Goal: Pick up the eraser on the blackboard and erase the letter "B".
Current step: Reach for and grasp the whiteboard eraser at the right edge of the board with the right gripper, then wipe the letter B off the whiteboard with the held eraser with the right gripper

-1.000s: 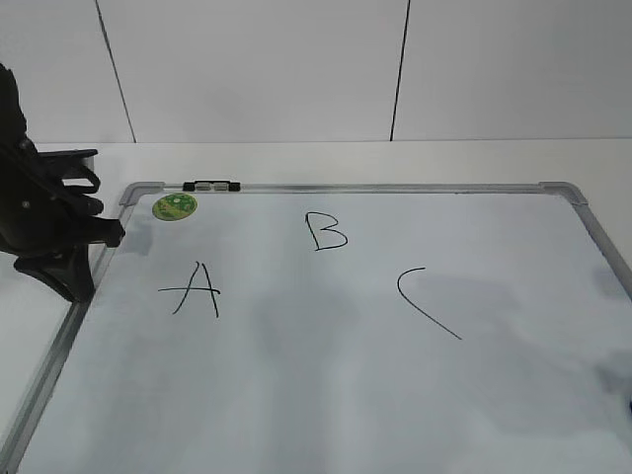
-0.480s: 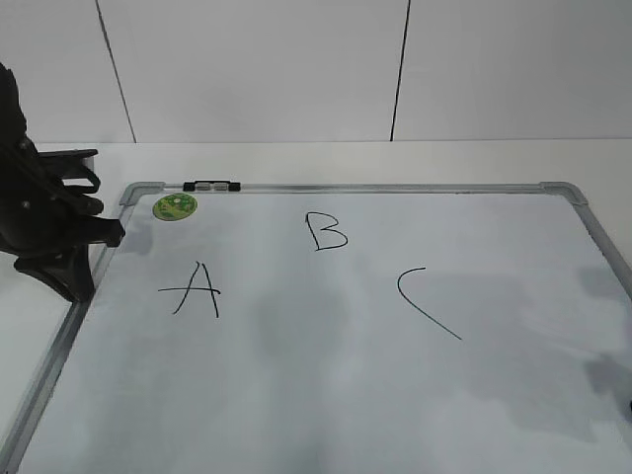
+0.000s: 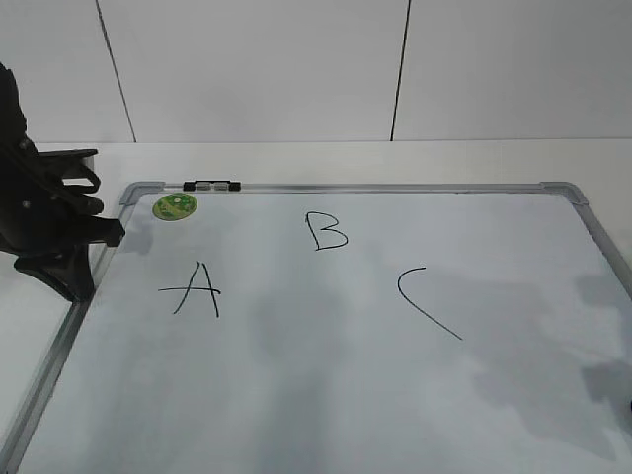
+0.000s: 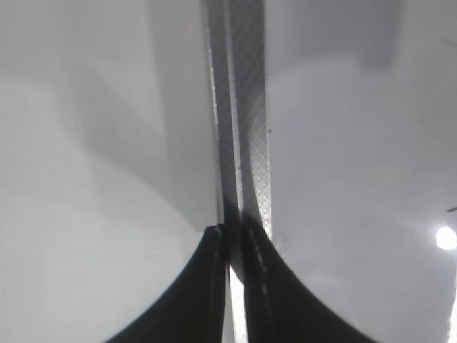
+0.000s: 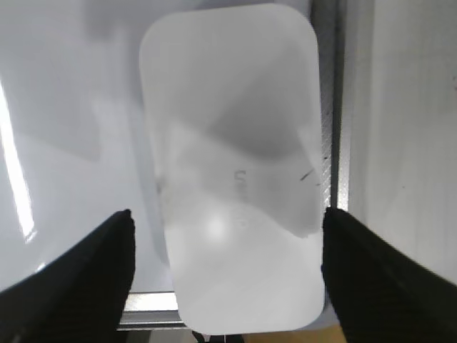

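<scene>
The white eraser (image 5: 232,164) lies on the blackboard (image 5: 64,143) in a corner, next to its grey frame; it is out of sight in the exterior view. My right gripper (image 5: 227,214) is open, with one black finger on each side of the eraser's near end. The letter "B" (image 3: 326,232) stands in black at the upper middle of the blackboard (image 3: 326,395). My left gripper (image 4: 235,232) is shut and empty, over the board's left frame strip (image 4: 246,107). The left arm (image 3: 49,227) sits at the board's left edge.
A black "A" (image 3: 195,288) is left of the B and a C-like curve (image 3: 425,301) is to its right. A round green magnet (image 3: 175,206) and a small black clip (image 3: 211,185) sit at the top left corner. White table and wall lie beyond.
The shadow at the board's lower right edge has shifted and grown a little. The left arm and the letters have not moved.
</scene>
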